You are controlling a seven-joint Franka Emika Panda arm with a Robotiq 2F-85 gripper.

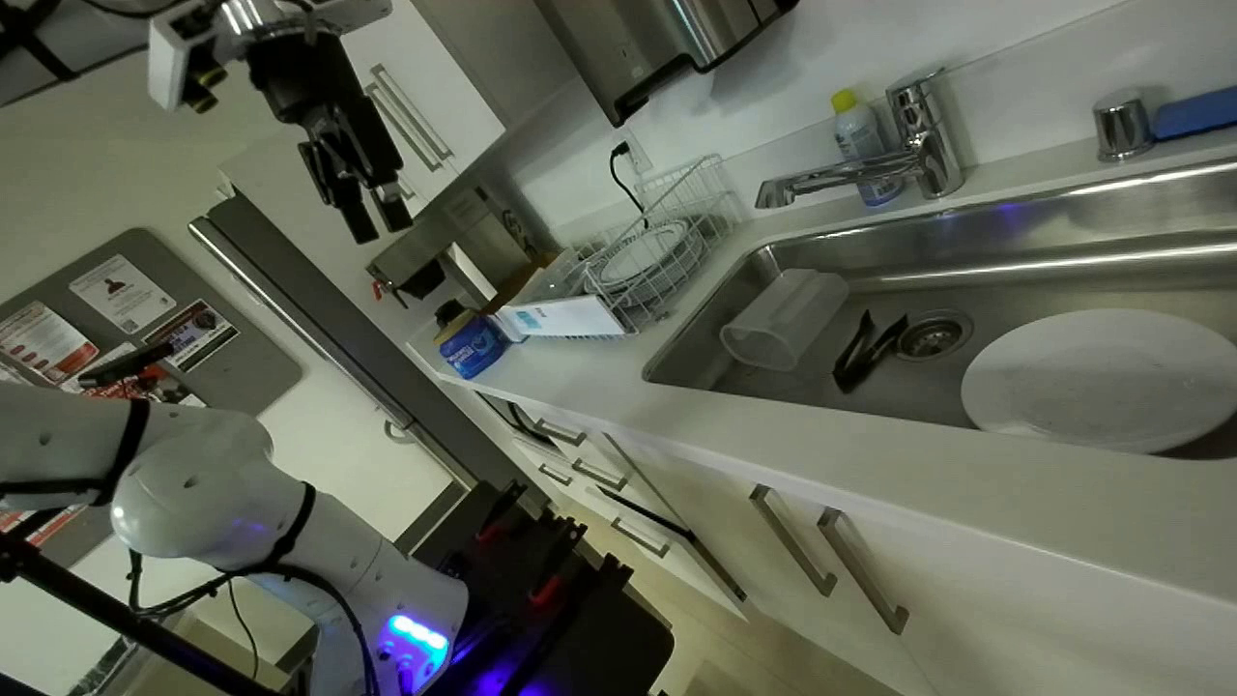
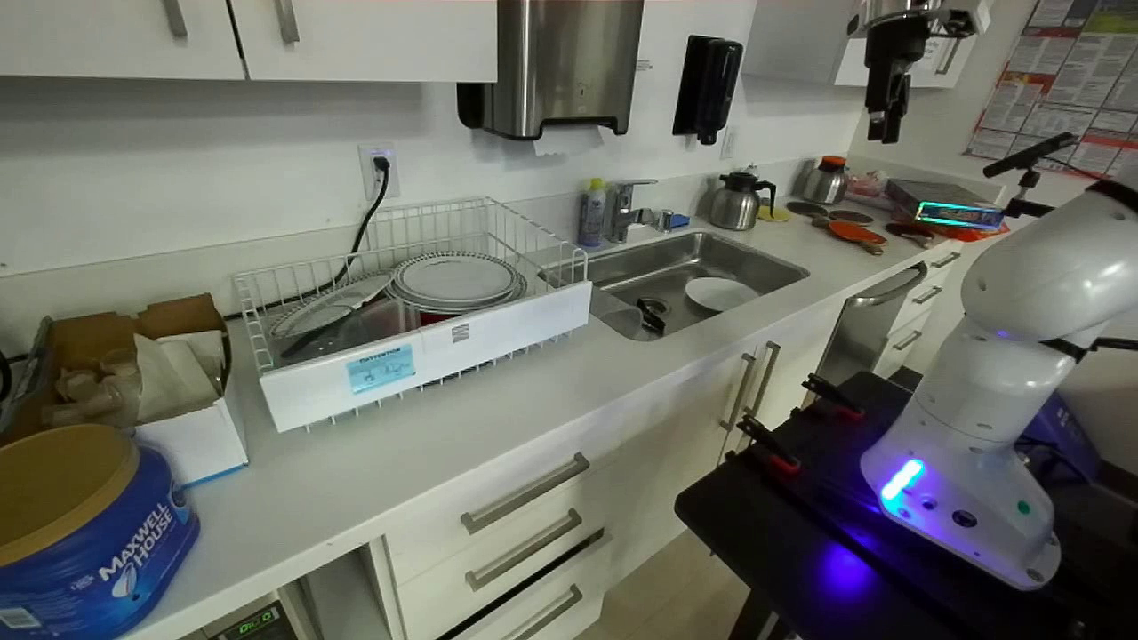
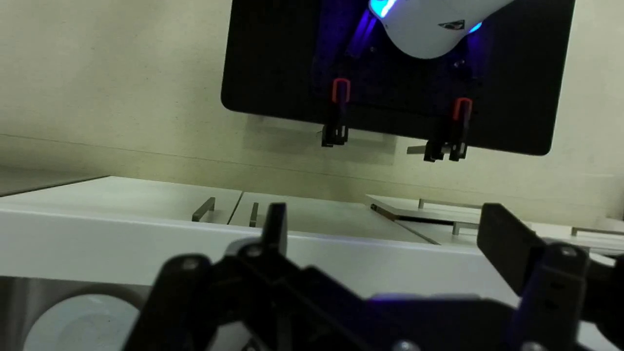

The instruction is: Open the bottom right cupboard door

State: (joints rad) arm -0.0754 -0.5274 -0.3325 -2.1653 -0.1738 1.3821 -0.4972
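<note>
1. The hand (image 1: 379,222) hangs pointing down, well above the bench (image 2: 551,409). Its fingers (image 3: 276,226) are spread wide, nothing between them. Over the bench or just in front of it: not clear.

2. Target: bottom right cupboard door (image 3: 146,197), taken as the one next to the dishwasher (image 2: 858,324). It lies below the hand, under the bench top, off to the dishwasher side. Reads closed, level with the neighbouring door (image 3: 326,214).

3. Move turns on this: the door's bar handle (image 1: 863,572) is well below the hand, and left of both fingers in the wrist view. Bar's long axis runs up and down; finger spread runs along the bench front, so across the bar. Pinch either side looks workable without much wrist roll.

4. Only one arm (image 2: 1058,276), so no choice of reach. Next, probably: shift to the dishwasher side, come down in front of the bench edge, tilt toward the panel, close on the bar, pull.

5. Progress: pre-contact. Hand and handle well apart.

6. Risks: second bar handle (image 1: 792,541) sits just beside the wanted one, easy mis-grab. Bench edge could block the hand on the way down. The black stand (image 3: 273,73) faces the doors; may cut the swing short.
</note>
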